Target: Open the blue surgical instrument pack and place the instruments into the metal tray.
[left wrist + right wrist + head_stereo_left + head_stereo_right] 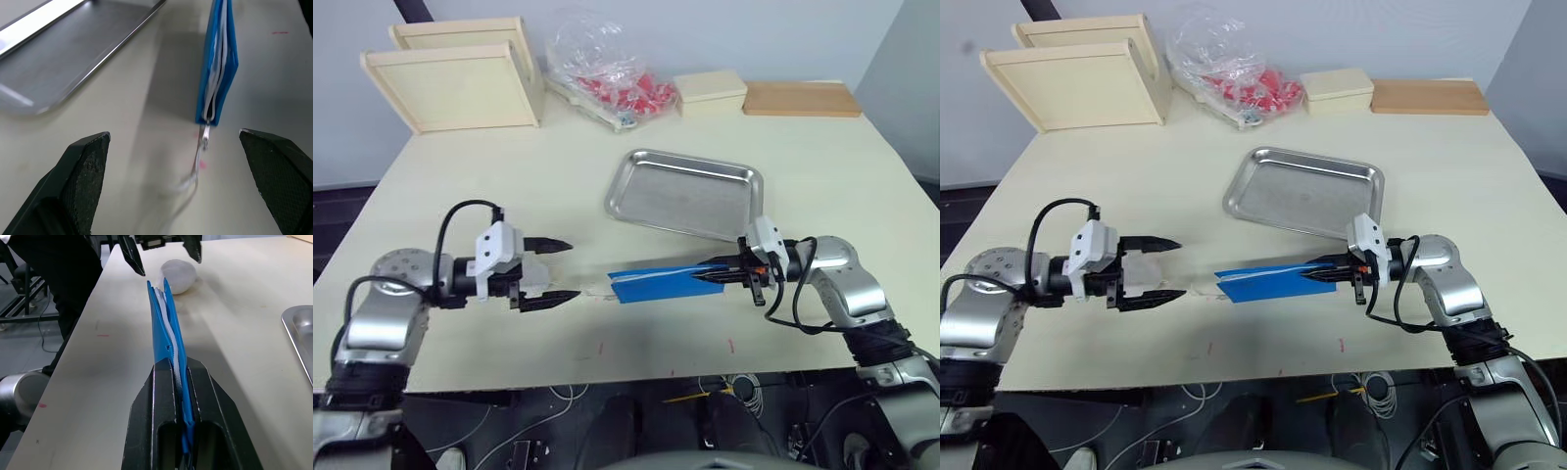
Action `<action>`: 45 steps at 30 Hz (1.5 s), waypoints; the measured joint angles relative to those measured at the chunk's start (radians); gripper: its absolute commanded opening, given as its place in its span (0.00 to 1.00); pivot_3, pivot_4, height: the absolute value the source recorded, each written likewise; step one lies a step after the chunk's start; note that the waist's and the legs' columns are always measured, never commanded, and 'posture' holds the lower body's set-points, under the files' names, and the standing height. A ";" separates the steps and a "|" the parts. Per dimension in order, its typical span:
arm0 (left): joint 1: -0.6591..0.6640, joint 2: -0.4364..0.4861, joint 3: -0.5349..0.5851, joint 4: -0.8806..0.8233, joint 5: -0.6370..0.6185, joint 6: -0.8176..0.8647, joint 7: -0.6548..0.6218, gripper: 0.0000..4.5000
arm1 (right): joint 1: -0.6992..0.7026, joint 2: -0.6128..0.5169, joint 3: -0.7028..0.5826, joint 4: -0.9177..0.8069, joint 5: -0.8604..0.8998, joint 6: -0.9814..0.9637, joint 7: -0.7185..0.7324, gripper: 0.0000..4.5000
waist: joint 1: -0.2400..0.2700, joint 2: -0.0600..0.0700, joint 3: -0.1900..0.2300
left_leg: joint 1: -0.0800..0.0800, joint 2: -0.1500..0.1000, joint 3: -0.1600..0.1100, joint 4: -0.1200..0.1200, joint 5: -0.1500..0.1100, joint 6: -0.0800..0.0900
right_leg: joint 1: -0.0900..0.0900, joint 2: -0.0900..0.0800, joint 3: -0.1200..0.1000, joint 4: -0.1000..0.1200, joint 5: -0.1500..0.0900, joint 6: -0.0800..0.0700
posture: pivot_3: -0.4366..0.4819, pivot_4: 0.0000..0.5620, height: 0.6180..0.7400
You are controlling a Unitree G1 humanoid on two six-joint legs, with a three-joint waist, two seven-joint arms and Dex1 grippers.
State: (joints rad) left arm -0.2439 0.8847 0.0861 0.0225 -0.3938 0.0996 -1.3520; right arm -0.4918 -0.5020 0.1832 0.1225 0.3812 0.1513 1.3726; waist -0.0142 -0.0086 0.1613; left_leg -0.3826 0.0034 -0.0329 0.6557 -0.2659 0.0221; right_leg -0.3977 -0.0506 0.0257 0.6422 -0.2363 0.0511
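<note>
The blue surgical instrument pack [658, 282] is held in the air above the pale table [803, 176] just in front of the metal tray [685, 193], toward the robot's side of it, apart from the tray's rim. The pack has a long edge facing down, still folded, with whitish inner layers showing between its blue covers in the wrist views. The right gripper [713, 274] is clamped on the pack's end nearest the tray's right front corner, both black fingers [156, 406] pressed flat against the blue fabric. The left gripper [560, 269] hangs beyond the pack's other end, farther from the tray and to its left front, with its fingers spread wide and touching nothing. A thin pale cord [198, 166] trails from that free end of the pack onto the table between those spread fingers. The tray holds nothing. Behind the tray, at the far edge of the table, stand two pale wooden trays [455, 83], a clear bag of red pieces [612, 73], a cream box [710, 91] and a wooden board [801, 98].
</note>
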 measured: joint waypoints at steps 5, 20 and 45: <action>-0.086 -0.057 -0.073 0.079 0.030 -0.025 -0.023 0.99 | 0.000 -0.002 0.000 -0.005 0.003 0.017 0.005 0.00 | 0.000 -0.001 0.000 | 0.000 0.000 0.000 0.000 0.000 0.000 | 0.000 0.001 0.000 0.000 0.000 0.000 | 0.48 0.27 1.00; -0.231 -0.199 -0.177 0.210 0.067 -0.055 -0.082 0.60 | 0.000 -0.004 0.001 -0.010 0.002 0.020 0.006 0.00 | 0.000 -0.001 0.000 | 0.000 -0.001 -0.001 0.001 0.000 0.000 | 0.000 0.001 0.000 0.001 0.000 0.000 | 0.48 0.27 1.00; -0.203 -0.257 -0.176 0.201 0.034 0.016 -0.104 0.00 | 0.057 -0.119 -0.114 -0.238 0.265 0.446 -0.052 0.99 | 0.004 -0.001 0.000 | -0.001 0.000 -0.002 0.002 0.000 0.000 | 0.000 0.001 -0.001 0.001 0.000 0.000 | 0.48 0.27 1.00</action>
State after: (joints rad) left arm -0.4466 0.6274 -0.0896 0.2234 -0.3599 0.1158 -1.4562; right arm -0.4349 -0.6211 0.0692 -0.1152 0.6465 0.5972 1.3211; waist -0.0104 -0.0097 0.1617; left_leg -0.3837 0.0033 -0.0350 0.6579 -0.2658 0.0223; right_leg -0.3973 -0.0495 0.0252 0.6429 -0.2362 0.0513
